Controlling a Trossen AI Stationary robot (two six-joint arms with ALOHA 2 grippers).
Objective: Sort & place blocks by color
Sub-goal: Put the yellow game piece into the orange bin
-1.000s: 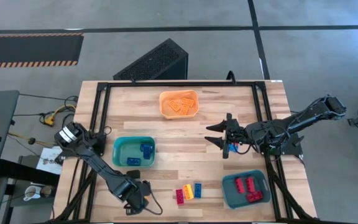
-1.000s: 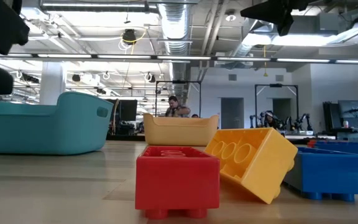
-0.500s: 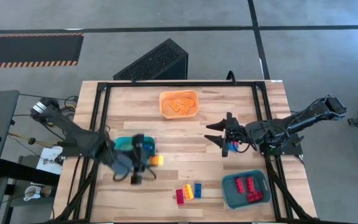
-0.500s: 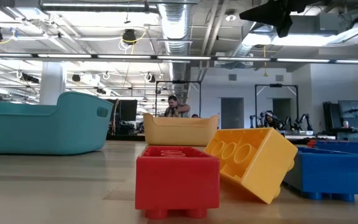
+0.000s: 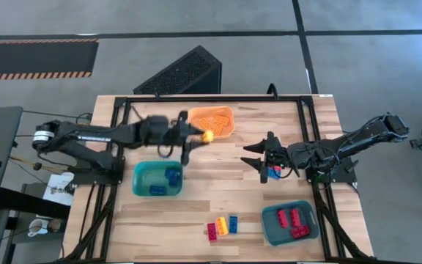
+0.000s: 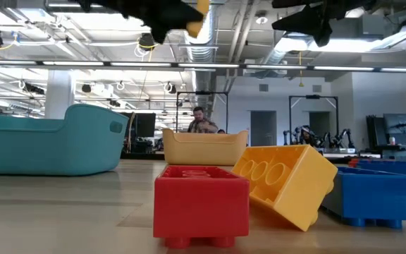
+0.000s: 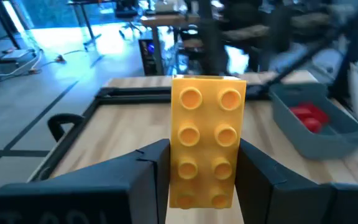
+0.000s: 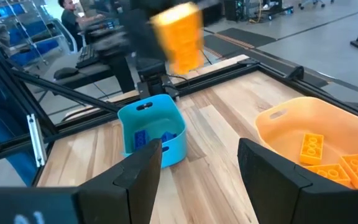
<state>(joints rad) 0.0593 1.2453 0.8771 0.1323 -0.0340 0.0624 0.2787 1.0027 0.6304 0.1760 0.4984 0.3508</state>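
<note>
**Yellow brick nears the orange bin as sorting runs past halfway**

The left gripper [image 5: 196, 136] hangs above the table at the near-left corner of the orange bin [image 5: 229, 133], its fingers clamped on a yellow brick [image 5: 208, 136] held by its long sides, studs facing the wrist camera. The brick sits just at the bin's edge and is, by the look of it, about to be carried over and let go among the yellow bricks already lying there.

The right gripper [image 5: 264, 157] waits over the middle-right of the table, fingers spread and nothing between them in its own wrist view; a blue and a red brick show just beside it from above.

Much of the work looks done. The orange bin holds several yellow bricks, the teal bin [image 5: 139, 177] on the left holds blue bricks [image 5: 172, 177], and the dark teal bin [image 5: 269, 227] at the front right holds red bricks [image 5: 291, 219].

Three pieces remain loose on the table near the front edge: a red brick [image 5: 212, 232], a tilted yellow one [image 5: 222, 226] leaning between its neighbours, and a blue one [image 5: 233, 224], side by side in a short row. Counting the brick in the air, about six placements appear to be left before the table is sorted.
</note>
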